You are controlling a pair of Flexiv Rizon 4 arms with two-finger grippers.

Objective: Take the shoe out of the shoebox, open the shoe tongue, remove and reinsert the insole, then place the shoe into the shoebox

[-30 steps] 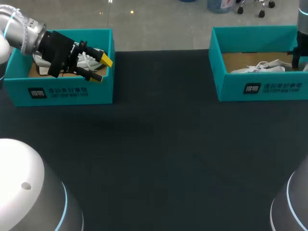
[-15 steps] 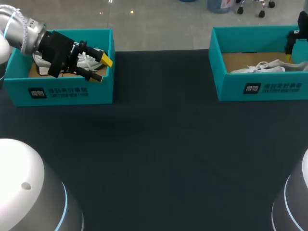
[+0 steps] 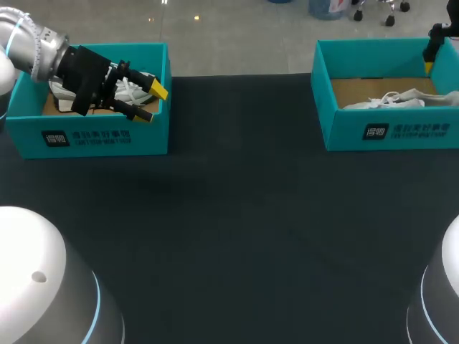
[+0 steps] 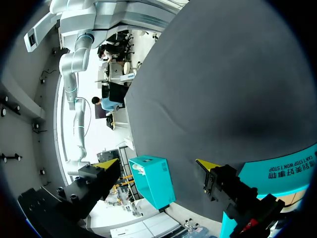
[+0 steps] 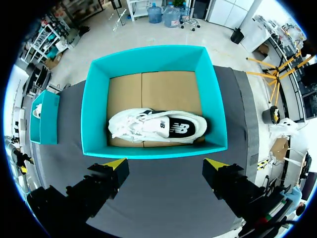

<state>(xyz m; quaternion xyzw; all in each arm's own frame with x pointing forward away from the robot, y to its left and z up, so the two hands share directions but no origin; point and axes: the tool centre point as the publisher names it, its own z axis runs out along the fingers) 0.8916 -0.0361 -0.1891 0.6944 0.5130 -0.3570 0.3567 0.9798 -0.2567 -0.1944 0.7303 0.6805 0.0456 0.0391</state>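
Note:
Two teal shoeboxes stand at the back of the dark table. In the right shoebox (image 3: 380, 129) a white shoe (image 3: 391, 99) sits upright; the right wrist view looks straight down on this shoe (image 5: 156, 126) with its dark insole showing, inside the box (image 5: 153, 151). My right gripper (image 3: 434, 43) hangs above the box's far right corner, open (image 5: 166, 162) and holding nothing. My left gripper (image 3: 147, 100) sits over the left shoebox (image 3: 93, 136), open above another white shoe (image 3: 129, 87). In the left wrist view its fingers (image 4: 157, 163) point across the table with nothing between them.
Dark table surface (image 3: 237, 229) stretches between and in front of the boxes. The left wrist view shows the left box's printed wall (image 4: 292, 171) beside its finger and the right box (image 4: 151, 181) far ahead.
My right gripper rose out of the right shoebox toward its far right corner and opened wider, leaving the shoe lying inside. My left arm stayed still.

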